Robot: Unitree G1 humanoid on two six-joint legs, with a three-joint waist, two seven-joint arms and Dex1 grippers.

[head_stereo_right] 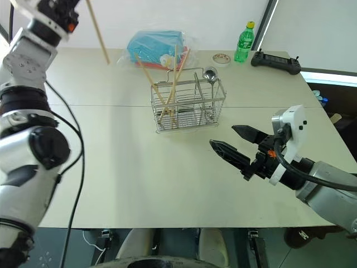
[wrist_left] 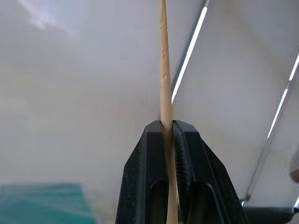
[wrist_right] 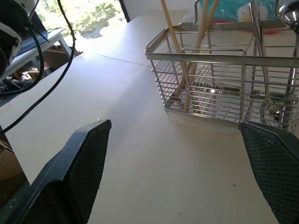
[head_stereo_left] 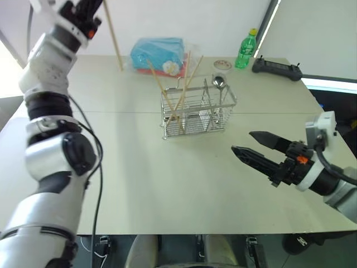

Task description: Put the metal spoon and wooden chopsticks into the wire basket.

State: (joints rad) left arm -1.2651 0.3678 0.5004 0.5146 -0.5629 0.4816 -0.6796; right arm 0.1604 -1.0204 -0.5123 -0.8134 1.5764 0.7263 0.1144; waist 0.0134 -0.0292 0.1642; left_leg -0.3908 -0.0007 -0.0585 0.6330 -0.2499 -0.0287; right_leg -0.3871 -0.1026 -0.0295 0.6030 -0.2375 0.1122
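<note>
Plainly, the risk sits high over the broad, smooth, pale beige table (head_stereo_left: 167,184). The left gripper (head_stereo_left: 83,17), black-fingered on a white-and-black arm, is raised well above the far left of the tabletop and clamped on a single pale tan wooden chopstick (head_stereo_left: 113,36). The stick hangs slanted from it with its tip well above the surface. In the left wrist view the two ribbed pads pinch that thin round stick (wrist_left: 164,79) along a narrow line. I judge it could pivot or slide in the grip and drop before it gets over the basket.

The rectangular silver wire-grid basket (head_stereo_left: 196,114) stands mid-table. It is light and see-through, with inner dividers. A long stick arriving at an angle could strike the rim, tip the rack, or knock against the three wooden chopsticks (head_stereo_left: 179,89) already leaning in its left compartment.

The small shiny metal spoon (head_stereo_left: 218,84) stands bowl-up in the right end of the basket, so that part looks finished.

The right gripper (head_stereo_right: 237,145) hovers over the table, near the basket's right front, with its textured black fingers spread wide and holding nothing. It is close enough that a toppling basket could reach it.
</note>
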